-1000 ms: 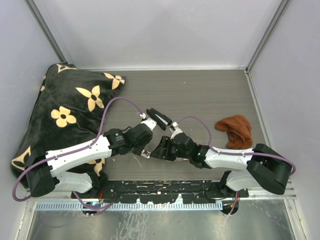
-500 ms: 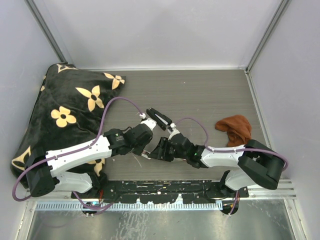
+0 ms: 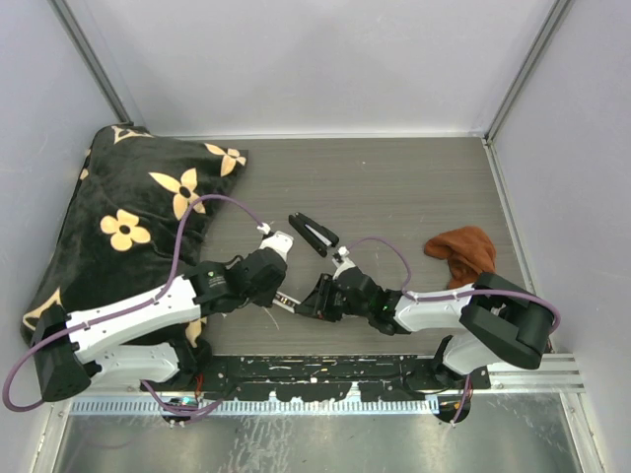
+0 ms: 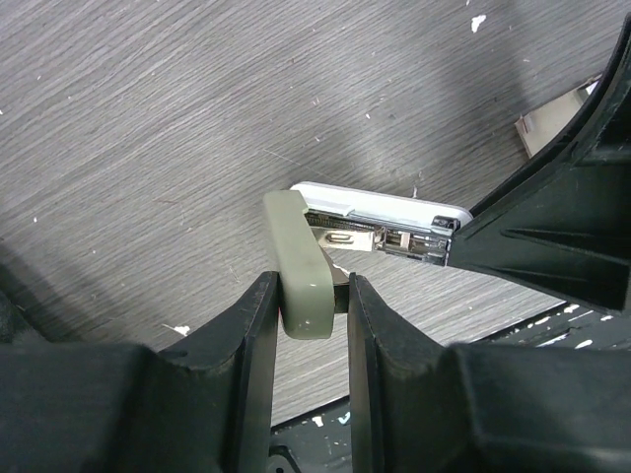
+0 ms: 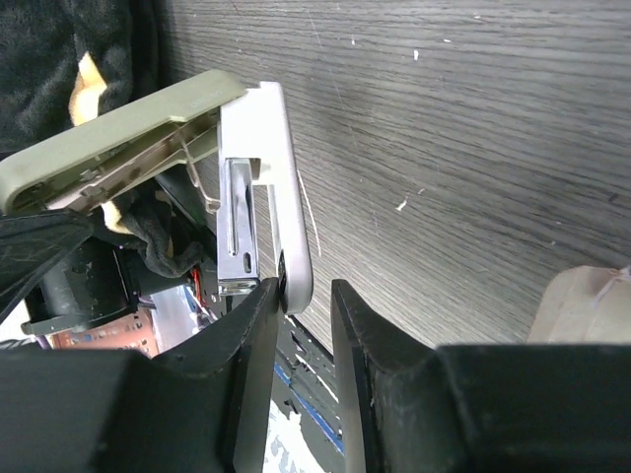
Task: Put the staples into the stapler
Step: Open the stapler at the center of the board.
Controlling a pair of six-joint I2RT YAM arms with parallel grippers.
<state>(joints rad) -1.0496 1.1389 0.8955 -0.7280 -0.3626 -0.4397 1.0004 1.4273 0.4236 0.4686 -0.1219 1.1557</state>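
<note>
From above, the left gripper [image 3: 277, 293] and right gripper [image 3: 307, 302] meet tip to tip near the front edge of the table [image 3: 394, 187], with the stapler [image 3: 289, 301] caught between them. Beyond the two tips lies a black oblong thing [image 3: 314, 234]. A flowered black cushion [image 3: 138, 207] sits out past the left gripper's outer side, and a brown cloth [image 3: 463, 256] lies well off the right gripper's outer side.

In the left wrist view, the left gripper [image 4: 306, 315] is clenched on the stapler's green lid [image 4: 296, 256], one finger pressed against each side of its near end. The lid is swung open. Ahead of the fingers lies the white base [image 4: 380, 202] with its bare metal channel [image 4: 380, 238]. To the right the base runs into the black right gripper [image 4: 552, 236]. A pale boxy corner [image 4: 552, 118] shows beyond that gripper.

In the right wrist view, the right gripper [image 5: 299, 305] pinches the near end of the white base [image 5: 271, 177]. The metal channel [image 5: 237, 222] lies just left of it, and the green lid [image 5: 118, 123] angles off further left over the cushion [image 5: 79, 59]. The staples cannot be made out in any view.
</note>
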